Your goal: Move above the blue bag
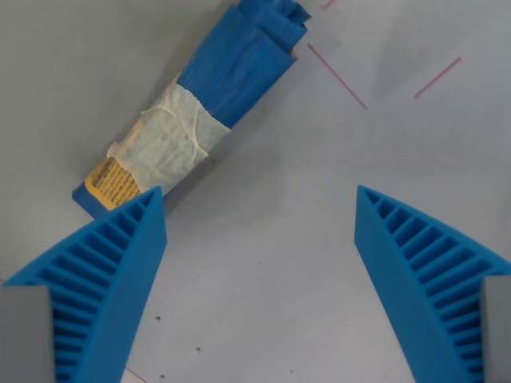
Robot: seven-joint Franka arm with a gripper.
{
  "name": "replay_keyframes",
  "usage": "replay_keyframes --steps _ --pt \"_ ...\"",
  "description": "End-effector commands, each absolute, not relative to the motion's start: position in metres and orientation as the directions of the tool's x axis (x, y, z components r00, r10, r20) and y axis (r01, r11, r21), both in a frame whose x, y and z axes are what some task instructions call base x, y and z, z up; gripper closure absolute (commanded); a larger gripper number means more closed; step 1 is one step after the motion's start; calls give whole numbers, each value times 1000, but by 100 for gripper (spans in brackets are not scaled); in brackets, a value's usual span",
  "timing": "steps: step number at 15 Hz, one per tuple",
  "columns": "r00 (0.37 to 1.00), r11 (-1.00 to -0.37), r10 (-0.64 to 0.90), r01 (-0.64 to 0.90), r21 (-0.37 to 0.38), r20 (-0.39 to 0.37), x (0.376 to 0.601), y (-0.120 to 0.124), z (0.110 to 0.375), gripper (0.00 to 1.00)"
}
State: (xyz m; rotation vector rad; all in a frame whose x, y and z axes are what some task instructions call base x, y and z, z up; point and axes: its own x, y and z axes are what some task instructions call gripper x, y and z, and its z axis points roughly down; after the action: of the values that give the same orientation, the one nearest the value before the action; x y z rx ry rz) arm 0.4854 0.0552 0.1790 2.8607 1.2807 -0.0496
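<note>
The blue bag (pixel 200 104) lies slanted on the pale grey table, running from the top centre down to the wrist view's left. It has a white label band across its middle and a yellow printed patch at its lower end. My gripper (pixel 259 193) is open, its two blue ribbed fingers (pixel 112 271) spread wide at the bottom corners. The bag's lower end sits just above the left fingertip, and nothing lies between the fingers.
Thin red lines (pixel 339 77) are marked on the table at the upper right. A few small dark specks (pixel 158 319) dot the surface near the bottom.
</note>
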Motion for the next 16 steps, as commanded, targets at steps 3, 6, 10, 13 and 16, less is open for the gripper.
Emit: replay_keyframes --steps 3,6,10,13,16 --pt "605 -603 796 792 92 11 480 58 173 0" --pt "596 -594 803 799 93 11 479 60 172 0" --pt "588 -586 809 805 92 12 478 62 169 0" --pt "585 -583 811 807 95 11 478 63 167 0" --pt "579 -577 816 811 99 11 477 65 166 0"
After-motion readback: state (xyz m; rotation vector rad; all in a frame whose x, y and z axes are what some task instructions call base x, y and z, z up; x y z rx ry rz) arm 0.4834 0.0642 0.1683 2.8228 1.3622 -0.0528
